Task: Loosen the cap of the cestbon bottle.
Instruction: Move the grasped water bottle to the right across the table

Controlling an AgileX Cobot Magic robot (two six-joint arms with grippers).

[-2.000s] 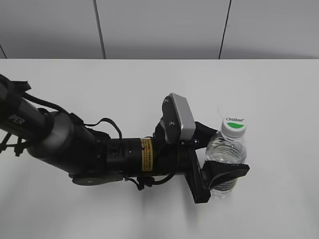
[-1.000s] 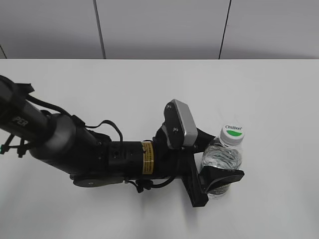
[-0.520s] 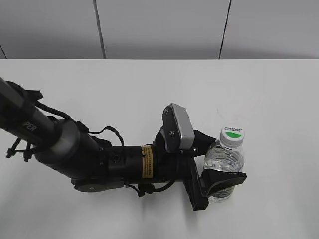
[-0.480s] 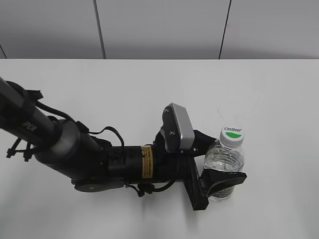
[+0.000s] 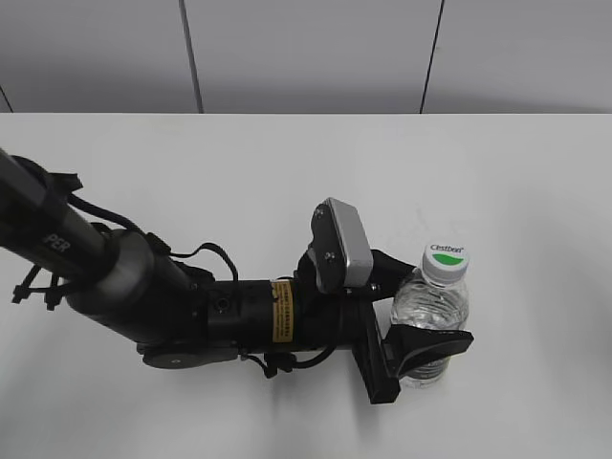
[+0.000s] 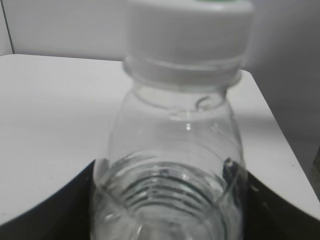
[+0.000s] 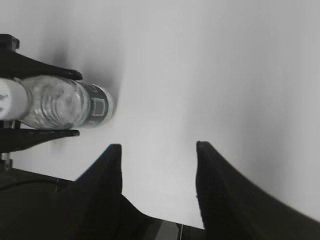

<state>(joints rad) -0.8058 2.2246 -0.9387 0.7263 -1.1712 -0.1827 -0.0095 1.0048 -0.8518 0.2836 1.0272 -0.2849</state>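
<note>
The cestbon bottle (image 5: 432,298) is clear, with a dark green label band low on its body, and stands upright on the white table. Its white cap (image 5: 447,260) has a green half-circle on top. My left gripper (image 5: 422,323) is shut on the bottle's body below the ribbed shoulders. In the left wrist view the bottle (image 6: 175,150) and cap (image 6: 187,35) fill the frame between black fingers (image 6: 65,205). My right gripper (image 7: 157,150) is open and empty, apart from the bottle (image 7: 60,105), and does not show in the exterior view.
The white table (image 5: 287,163) reaches back to a grey panelled wall (image 5: 306,48). My left arm (image 5: 143,296) lies across the front left of the table. The table's right edge (image 6: 280,145) shows close behind the bottle in the left wrist view.
Over the two seconds the left gripper and bottle came down and a little towards the front, and the left arm's elbow dropped. In the last half second only the right gripper moved.
</note>
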